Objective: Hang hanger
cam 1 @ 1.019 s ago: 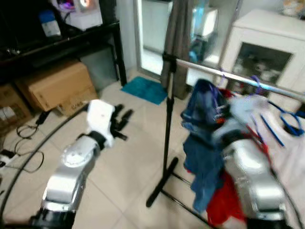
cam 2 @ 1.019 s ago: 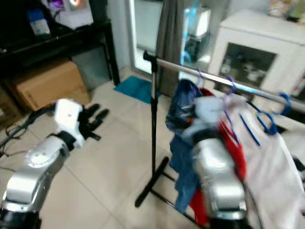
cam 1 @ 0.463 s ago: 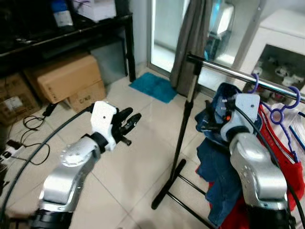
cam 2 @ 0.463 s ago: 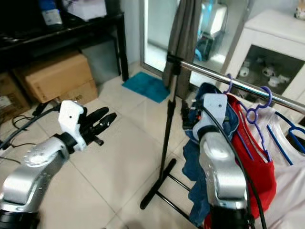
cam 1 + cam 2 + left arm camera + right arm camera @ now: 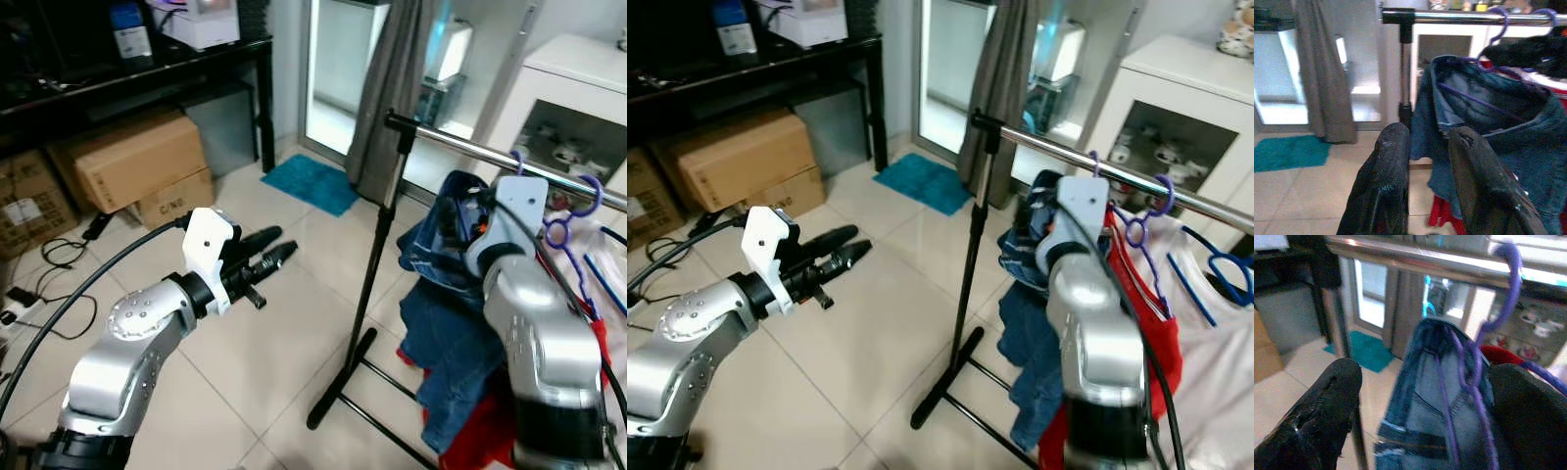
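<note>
Rail [image 5: 460, 145]: a steel bar is carried on a black upright stand, to the robot's right front.
Hanger [image 5: 1480, 363]: a purple hanger is hooked over the rail near its end by the stand, with a denim garment [image 5: 446, 323] hung on it.
Right end effector [image 5: 1420, 396]: it is held up at the rail, just behind the hanger's hook; its fingers [image 5: 1312, 406] are spread wide, one on each side of the hanger's neck and the denim collar, and nothing is seen pinched between them.
Left end effector [image 5: 269, 257]: it is held out over the floor, well apart from the rail and pointed toward the stand; its fingers [image 5: 1388, 196] are parted by a narrow gap and nothing is held.
Other clothes: a red garment [image 5: 1146, 323] and a white one are hung further along the rail, with a blue hanger [image 5: 1220, 274] beyond them.
Floor [image 5: 294, 333]: pale tiles, with a teal mat [image 5: 315, 182] by the glass door.
Left side: cardboard boxes [image 5: 137, 166] are stacked under a black shelf.
</note>
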